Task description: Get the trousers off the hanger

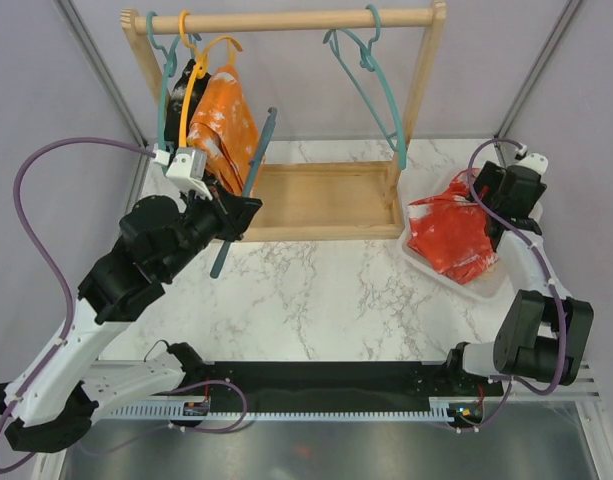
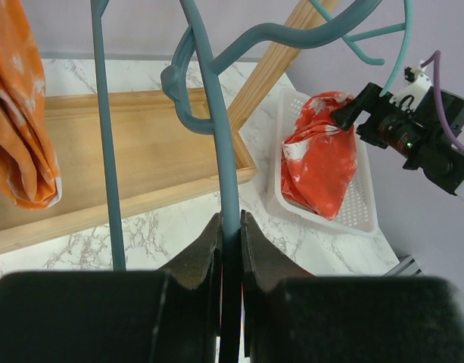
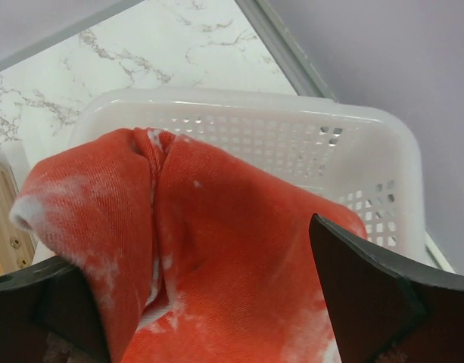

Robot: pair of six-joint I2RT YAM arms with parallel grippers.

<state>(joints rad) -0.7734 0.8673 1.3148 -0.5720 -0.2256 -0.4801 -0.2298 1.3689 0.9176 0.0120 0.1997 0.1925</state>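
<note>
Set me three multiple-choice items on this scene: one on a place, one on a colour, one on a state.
1. Where do the red trousers lie?
A. draped over a rail
B. in the white basket
C. flat on the marble

2. What colour is the hanger between the fingers of the left gripper?
A. teal
B. yellow
C. white

3. How does the left gripper stand?
A. wide open
B. shut on cloth
C. shut on the hanger

Answers:
1 B: the red cloth fills the perforated basket.
2 A: the bar running up from the fingers is teal.
3 C: both fingers press against the bar with no gap.
</note>
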